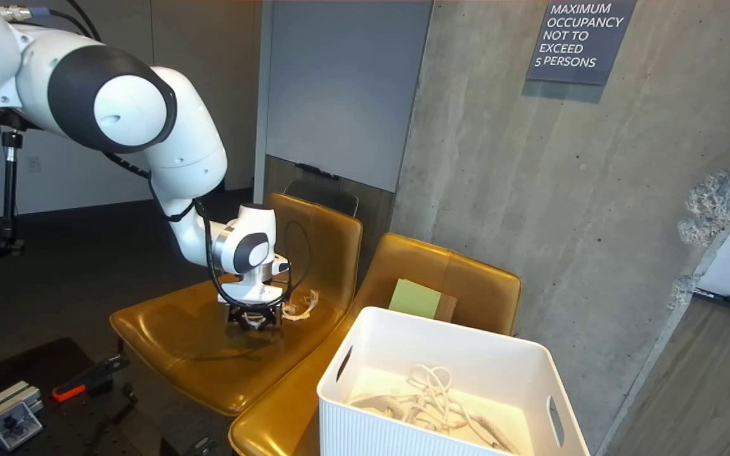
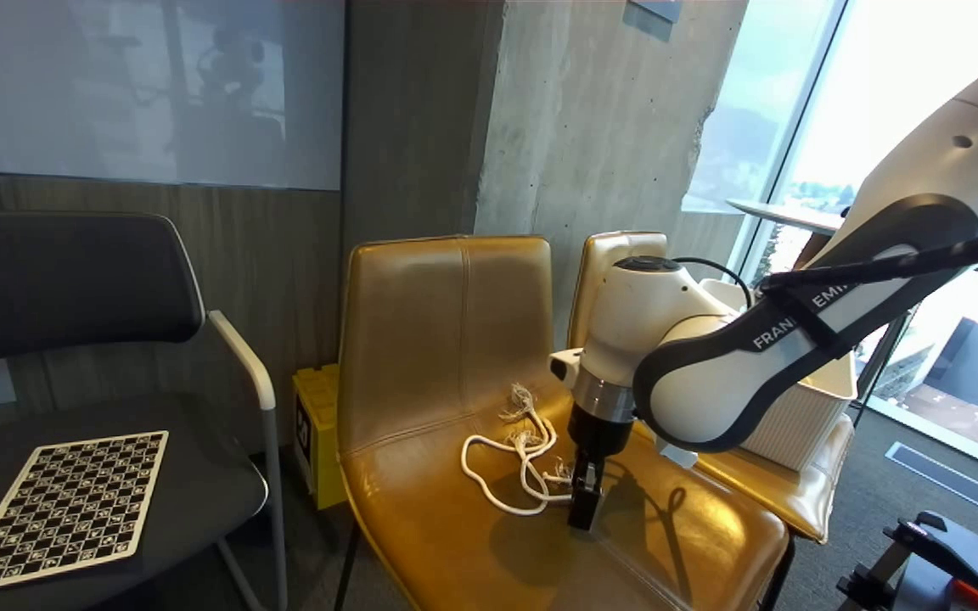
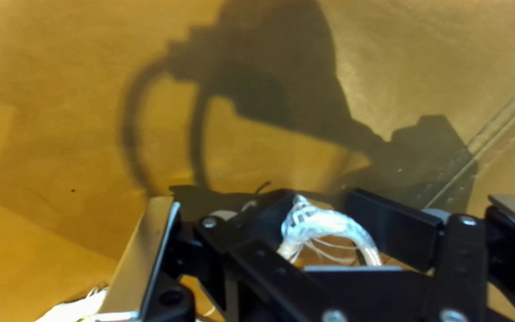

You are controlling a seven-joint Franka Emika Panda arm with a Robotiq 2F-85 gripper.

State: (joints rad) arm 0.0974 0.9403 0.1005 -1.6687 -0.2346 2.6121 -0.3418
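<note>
My gripper (image 3: 321, 203) points down close over the tan leather chair seat (image 1: 168, 323). Its two black fingers stand apart. A white rope (image 3: 329, 223) with a bound, frayed end curves between them in the wrist view. It lies near the left finger, with a gap to the right one. The rope also shows in both exterior views (image 1: 307, 305), looped on the seat with frayed ends (image 2: 525, 441) beside the gripper (image 2: 587, 505). Part of the rope is hidden behind the gripper. In an exterior view the fingers (image 1: 254, 320) are partly hidden by the wrist and a cable.
A white bin (image 1: 365, 430) with rope (image 1: 431, 405) inside stands on a second tan chair (image 1: 485, 278). A green-and-brown block (image 1: 414, 299) rests behind it. A black chair (image 2: 192, 475) holds a checkered board (image 2: 64, 501). A yellow box (image 2: 319, 441) stands between chairs.
</note>
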